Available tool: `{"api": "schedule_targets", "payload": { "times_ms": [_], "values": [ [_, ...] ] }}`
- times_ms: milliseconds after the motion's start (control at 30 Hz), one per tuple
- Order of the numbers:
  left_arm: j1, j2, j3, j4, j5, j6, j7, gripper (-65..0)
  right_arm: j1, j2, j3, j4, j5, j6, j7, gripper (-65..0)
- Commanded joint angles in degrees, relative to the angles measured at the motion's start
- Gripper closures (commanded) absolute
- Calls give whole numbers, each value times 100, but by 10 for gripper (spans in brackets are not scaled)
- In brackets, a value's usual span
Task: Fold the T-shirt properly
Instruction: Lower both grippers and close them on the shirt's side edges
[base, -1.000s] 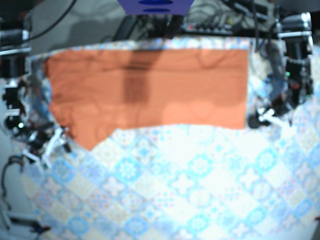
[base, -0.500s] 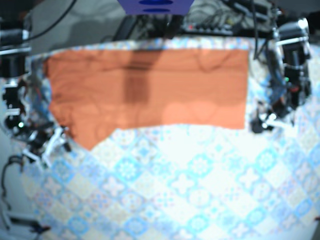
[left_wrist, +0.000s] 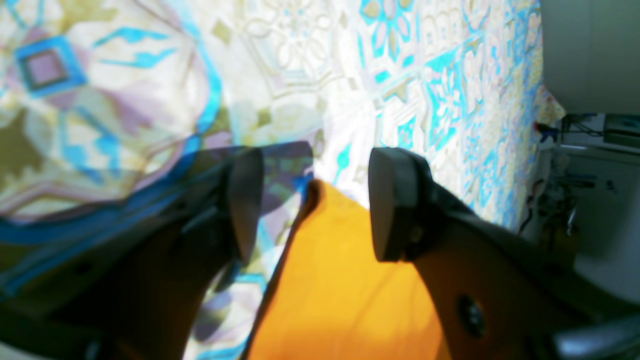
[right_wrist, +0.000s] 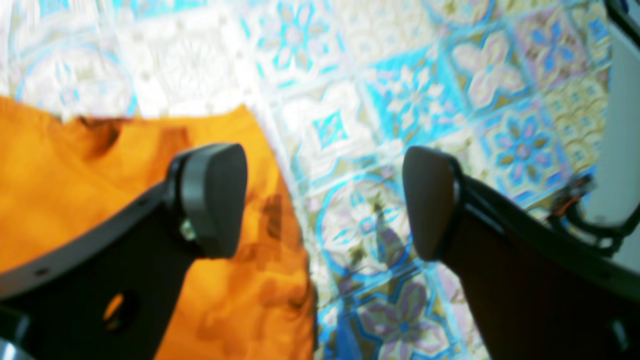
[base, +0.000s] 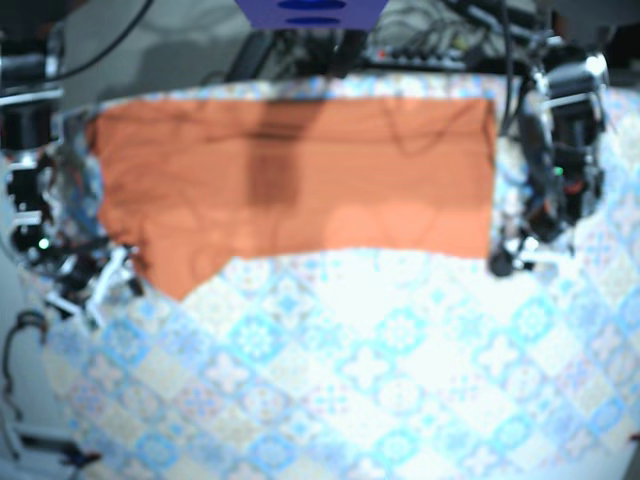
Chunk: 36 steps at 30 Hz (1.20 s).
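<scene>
Left gripper (left_wrist: 318, 200), jaws parted, frames the smooth orange shirt (left_wrist: 340, 280) corner; right gripper (right_wrist: 322, 200) wide, shirt at 9 o'clock.

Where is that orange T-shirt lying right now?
In the base view, the orange T-shirt lies spread flat across the upper half of the patterned tablecloth. One of its corners lies just below the open left end effector.

A: What's the count?
B: One shirt (base: 300, 180), upper half of the frame. One cloth (base: 380, 380) beneath it.
A: Anything else?
B: Two more: left gripper (left_wrist: 312, 200) and right gripper (right_wrist: 325, 200).
</scene>
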Motion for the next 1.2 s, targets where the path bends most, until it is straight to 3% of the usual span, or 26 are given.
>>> {"api": "schedule_targets", "payload": {
  "times_ms": [0, 600, 1167],
  "values": [
    [-111, -60, -26, 53, -64, -45, -12, -333, 114, 123, 65, 179, 65, -21, 158, -471],
    [-85, 300, 26, 44, -38, -10, 58, -333, 18, 132, 65, 223, 65, -21, 158, -471],
    [-59, 362, 35, 71, -29, -10, 260, -331, 9, 132, 65, 223, 65, -21, 158, -471]
  ]
}}
